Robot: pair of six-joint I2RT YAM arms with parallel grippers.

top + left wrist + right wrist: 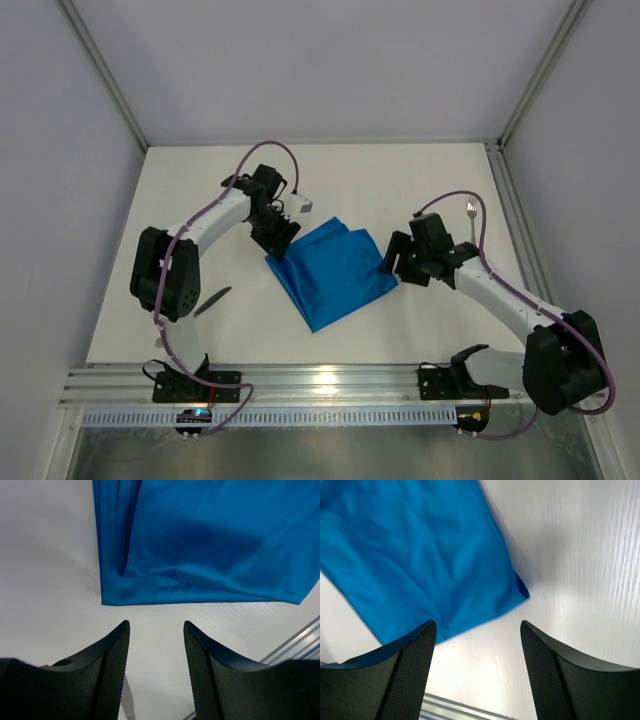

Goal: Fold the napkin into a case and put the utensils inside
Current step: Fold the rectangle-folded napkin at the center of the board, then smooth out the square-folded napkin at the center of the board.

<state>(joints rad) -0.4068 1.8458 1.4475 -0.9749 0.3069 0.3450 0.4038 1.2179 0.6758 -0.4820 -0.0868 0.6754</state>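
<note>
left gripper (156, 625) jaws parted, empty, just short of napkin (200, 540) edge; right gripper (477, 625) wide apart, empty, by its corner; napkin loosely folded mid table (400, 185); fork (471, 211) far right, knife (212, 302) left, both off it

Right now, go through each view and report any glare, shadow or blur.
Top external: a glare spot on the aluminium rail, otherwise even light. Left wrist: sharp, with a dark shadow patch across the napkin. Right wrist: the table is washed out bright, and the napkin's near edge looks slightly soft.
</note>
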